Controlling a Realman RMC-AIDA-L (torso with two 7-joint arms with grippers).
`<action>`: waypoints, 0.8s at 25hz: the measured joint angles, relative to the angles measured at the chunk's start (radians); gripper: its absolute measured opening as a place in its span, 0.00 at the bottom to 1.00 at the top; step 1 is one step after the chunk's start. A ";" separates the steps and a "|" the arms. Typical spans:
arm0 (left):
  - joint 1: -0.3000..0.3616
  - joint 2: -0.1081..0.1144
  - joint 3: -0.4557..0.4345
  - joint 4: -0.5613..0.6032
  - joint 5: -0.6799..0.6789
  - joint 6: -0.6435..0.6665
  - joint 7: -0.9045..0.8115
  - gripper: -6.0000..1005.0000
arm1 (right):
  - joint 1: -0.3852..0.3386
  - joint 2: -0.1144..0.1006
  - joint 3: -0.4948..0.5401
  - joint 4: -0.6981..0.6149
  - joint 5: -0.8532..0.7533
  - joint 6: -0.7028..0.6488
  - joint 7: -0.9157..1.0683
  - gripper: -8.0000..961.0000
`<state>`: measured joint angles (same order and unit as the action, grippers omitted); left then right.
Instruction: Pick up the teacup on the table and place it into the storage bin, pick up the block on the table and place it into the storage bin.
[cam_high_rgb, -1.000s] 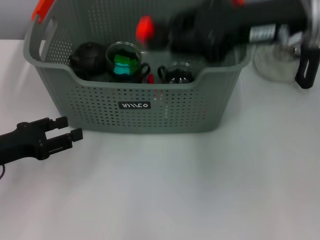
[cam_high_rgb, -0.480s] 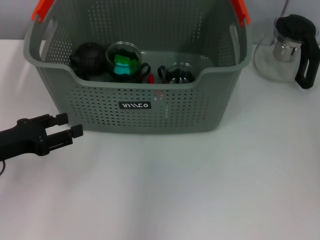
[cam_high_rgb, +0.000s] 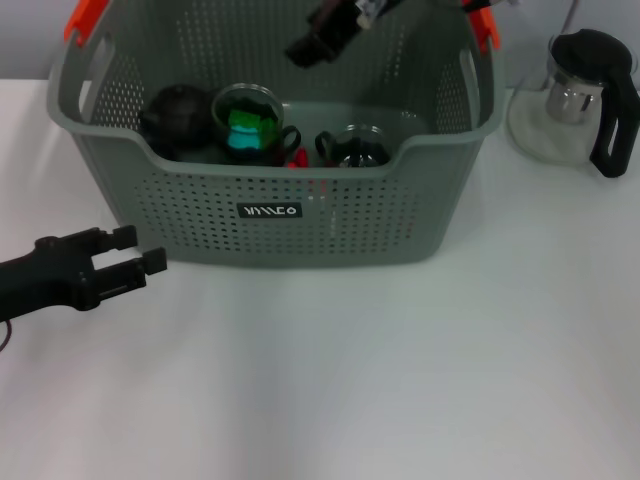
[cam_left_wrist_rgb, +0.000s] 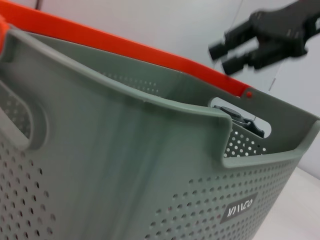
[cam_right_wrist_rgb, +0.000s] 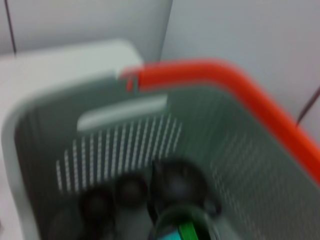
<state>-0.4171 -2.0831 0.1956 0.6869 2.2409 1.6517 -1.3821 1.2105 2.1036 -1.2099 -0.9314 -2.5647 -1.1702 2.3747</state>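
The storage bin (cam_high_rgb: 350, 215) is a grey-green perforated basket with orange handle ends, at the back middle of the table. Inside it stand a glass teacup (cam_high_rgb: 246, 128) with a green block (cam_high_rgb: 243, 124) in it, a second glass cup (cam_high_rgb: 358, 148) and a dark teapot (cam_high_rgb: 175, 118). A small red piece (cam_high_rgb: 298, 158) lies between the cups. My right gripper (cam_high_rgb: 305, 50) hangs over the bin's back part, open and empty; it also shows in the left wrist view (cam_left_wrist_rgb: 221, 57). My left gripper (cam_high_rgb: 140, 252) is open and empty, held above the table left of the bin.
A glass pitcher (cam_high_rgb: 580, 95) with a black lid and handle stands right of the bin. The bin's front wall (cam_left_wrist_rgb: 125, 165) fills the left wrist view. The blurred right wrist view looks down into the bin (cam_right_wrist_rgb: 200, 75).
The right arm reached blurred across the bin a second ago, left view half a second ago, and now its gripper is back over the bin. The left gripper has barely moved.
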 joint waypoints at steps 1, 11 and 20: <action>0.000 0.000 -0.002 0.001 0.000 0.001 0.000 0.66 | -0.018 0.000 -0.007 -0.029 0.027 0.005 0.001 0.40; 0.004 0.002 -0.018 -0.002 -0.072 0.030 0.023 0.66 | -0.618 -0.005 -0.030 -0.462 0.976 0.043 -0.462 0.80; 0.016 0.037 0.015 0.092 -0.042 0.289 0.052 0.66 | -0.964 -0.003 -0.042 -0.342 1.199 -0.332 -0.830 0.98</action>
<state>-0.4007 -2.0456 0.2102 0.7793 2.1985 1.9404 -1.3298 0.2461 2.1001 -1.2523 -1.2731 -1.3654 -1.5025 1.5445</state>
